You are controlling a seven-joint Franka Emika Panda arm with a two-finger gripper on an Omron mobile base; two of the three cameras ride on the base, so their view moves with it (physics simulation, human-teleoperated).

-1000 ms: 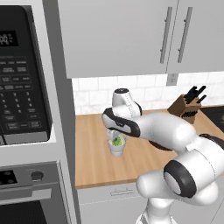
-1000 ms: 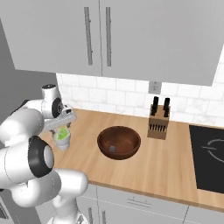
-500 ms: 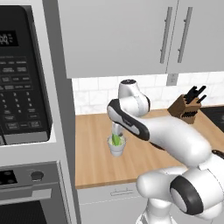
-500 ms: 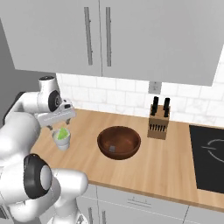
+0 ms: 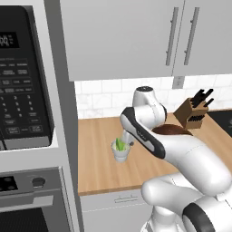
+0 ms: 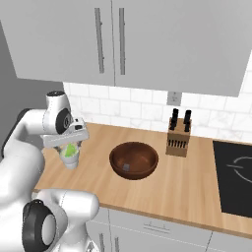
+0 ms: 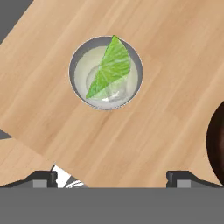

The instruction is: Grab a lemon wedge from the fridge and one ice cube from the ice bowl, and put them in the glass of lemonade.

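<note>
Wooden counter (image 7: 175, 52), lemon wedge (image 7: 110, 68) tilted in glass of lemonade (image 7: 78, 83)

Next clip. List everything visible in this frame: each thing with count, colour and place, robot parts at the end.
glass of lemonade: one, clear-whitish, standing on the counter left of the bowl.
lemon wedge: one, yellow-green, inside the glass, tip resting against the rim.
ice bowl: one, dark reddish-brown, mid-counter; one small pale cube lies in it.
knife block: one, tan with dark handles, by the backsplash.
counter: one, light wood.
upper cabinets: grey doors with bar handles, above the counter.
microwave: one, black, left of the counter.
oven: one, below the microwave.
cooktop: one, black, right end.
gripper: one, dark tips, open, above the counter near the glass.
</note>
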